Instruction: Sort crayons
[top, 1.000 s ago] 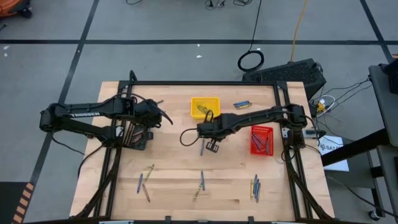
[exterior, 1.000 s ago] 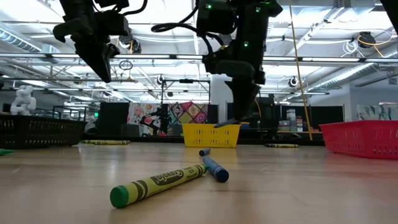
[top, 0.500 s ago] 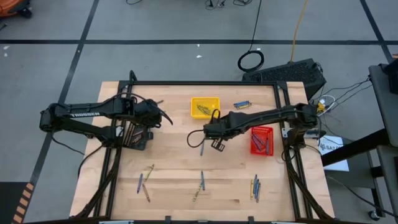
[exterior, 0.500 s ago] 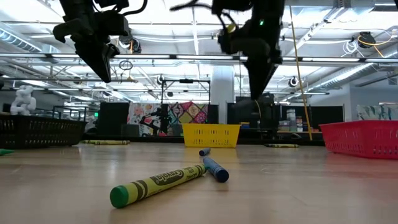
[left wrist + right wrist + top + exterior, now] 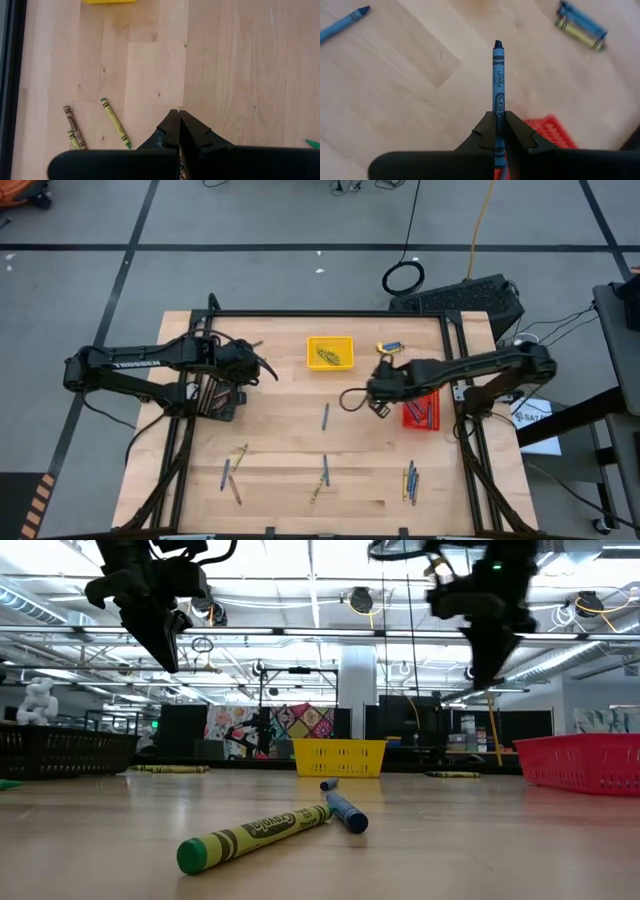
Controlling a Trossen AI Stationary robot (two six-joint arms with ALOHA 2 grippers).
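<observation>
Pinching one blue crayon [image 5: 498, 80] above the table, the right gripper [image 5: 500, 131] hovers beside the red tray [image 5: 421, 404], a grip only its wrist view reveals. Overhead, a yellow tray [image 5: 330, 352] and scattered crayons [image 5: 324, 472] dot the table [image 5: 280, 430]. The left gripper [image 5: 179, 131], pressed together, waits at the left side.

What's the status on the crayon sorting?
Right gripper shut on blue crayon, beside red tray. Left gripper shut, empty, raised at table's left. Path to tray open.
</observation>
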